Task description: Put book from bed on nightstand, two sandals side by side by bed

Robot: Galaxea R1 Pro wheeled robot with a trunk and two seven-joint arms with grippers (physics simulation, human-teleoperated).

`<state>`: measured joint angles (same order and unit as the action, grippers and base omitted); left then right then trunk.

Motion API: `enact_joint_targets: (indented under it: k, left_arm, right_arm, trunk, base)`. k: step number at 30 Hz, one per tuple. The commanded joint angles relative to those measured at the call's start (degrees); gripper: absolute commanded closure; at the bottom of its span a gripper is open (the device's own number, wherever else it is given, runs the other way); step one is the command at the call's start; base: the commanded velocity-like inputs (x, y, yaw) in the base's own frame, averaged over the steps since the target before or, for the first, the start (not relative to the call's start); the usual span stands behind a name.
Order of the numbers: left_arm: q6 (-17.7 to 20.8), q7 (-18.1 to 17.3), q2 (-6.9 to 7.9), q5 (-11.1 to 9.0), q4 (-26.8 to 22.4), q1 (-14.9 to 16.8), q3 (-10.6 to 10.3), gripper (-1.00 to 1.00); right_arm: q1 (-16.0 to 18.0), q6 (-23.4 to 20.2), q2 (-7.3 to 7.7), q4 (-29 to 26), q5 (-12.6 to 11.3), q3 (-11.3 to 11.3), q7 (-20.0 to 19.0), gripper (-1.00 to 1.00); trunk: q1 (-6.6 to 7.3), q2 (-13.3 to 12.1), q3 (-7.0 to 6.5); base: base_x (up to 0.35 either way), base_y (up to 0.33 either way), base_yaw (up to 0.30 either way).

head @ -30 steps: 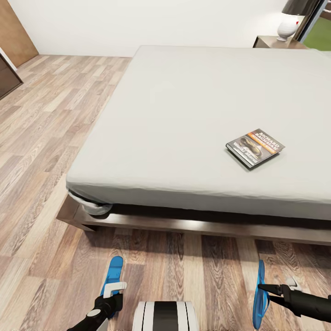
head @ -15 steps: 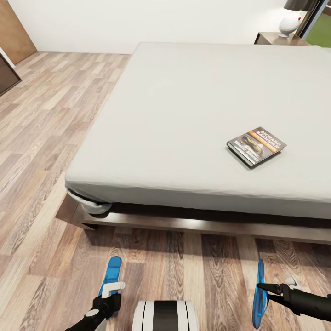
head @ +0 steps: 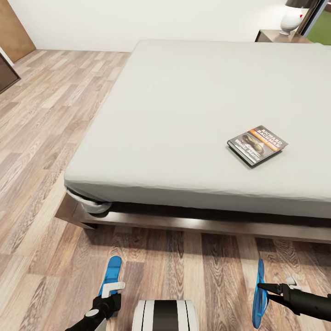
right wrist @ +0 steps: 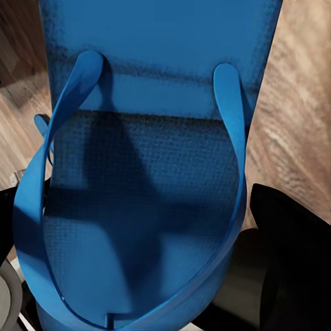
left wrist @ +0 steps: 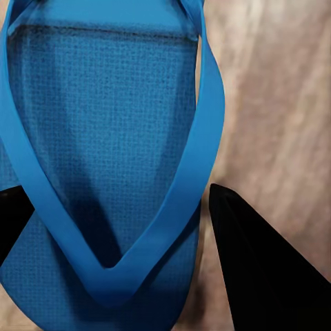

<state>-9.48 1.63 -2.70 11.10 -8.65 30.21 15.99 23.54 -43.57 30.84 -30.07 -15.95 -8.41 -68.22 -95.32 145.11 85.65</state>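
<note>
The book (head: pixel 257 145), dark with an orange band, lies flat on the grey mattress of the bed (head: pixel 184 105), toward its right side. The nightstand (head: pixel 280 36) with its lamp stands at the far right corner. Low in the head view, my left gripper (head: pixel 111 288) is shut on one blue sandal (head: pixel 112 271), which lies about level just above the floor. The sandal (left wrist: pixel 110 131) sits between both dark fingers (left wrist: pixel 262 276) in the left wrist view. My right gripper (head: pixel 263 288) is shut on the other sandal (head: pixel 260 299), which stands on its edge. The right wrist view shows that sandal's sole and straps (right wrist: pixel 145 172).
The bed's dark wooden frame (head: pixel 197 225) runs across in front of me. Wood plank floor (head: pixel 41 138) stretches along the bed's left side. A dark cabinet (head: pixel 7 76) and a wooden door (head: pixel 14 27) stand at the far left. My white base (head: pixel 165 317) shows at the bottom.
The whole picture has shifted slightly, so the camera has moved; the nightstand and lamp sit higher in view. Both grippers keep the sandals as before.
</note>
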Motion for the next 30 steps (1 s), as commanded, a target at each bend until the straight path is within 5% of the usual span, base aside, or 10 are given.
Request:
enact_joint_targets:
  k: [1,30]
  left_arm:
    - [-0.2,0.1,-0.03,0.7,0.0,0.0,0.4,1.0]
    - [-0.2,0.1,0.02,0.7,0.0,0.0,0.4,1.0]
  right_arm:
    - [0.0,-0.4,0.01,0.0,-0.2,0.0,0.0,1.0]
    - [0.0,-0.4,0.01,-0.1,-0.2,0.0,0.0,1.0]
  trunk:
    - [0.01,0.0,0.03]
    - [-0.04,0.0,0.47]
  base:
    - [0.0,0.0,0.0]
    - [0.0,0.0,0.0]
